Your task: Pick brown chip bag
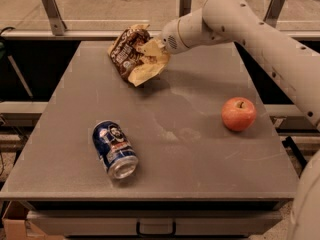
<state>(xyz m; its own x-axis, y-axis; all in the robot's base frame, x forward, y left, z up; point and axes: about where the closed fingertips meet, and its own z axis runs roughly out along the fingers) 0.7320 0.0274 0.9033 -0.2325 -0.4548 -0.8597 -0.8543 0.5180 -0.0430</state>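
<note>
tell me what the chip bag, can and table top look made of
The brown chip bag, pinched by the gripper at the far side: likely thin plastic film, as it crumples and creases. The can: seemingly metal, with a shiny silver rim. The table: dull grey, material unclear.

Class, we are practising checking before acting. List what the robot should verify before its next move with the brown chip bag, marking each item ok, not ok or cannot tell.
1. Claw at the brown chip bag, near the table's far edge: ok.
2. Claw shut on the bag, which bunches around it: ok.
3. Bag fully off the table: cannot tell.
4. Apple well apart from the bag: ok.
5. Can lying near the front, apart from the bag: ok.
</note>
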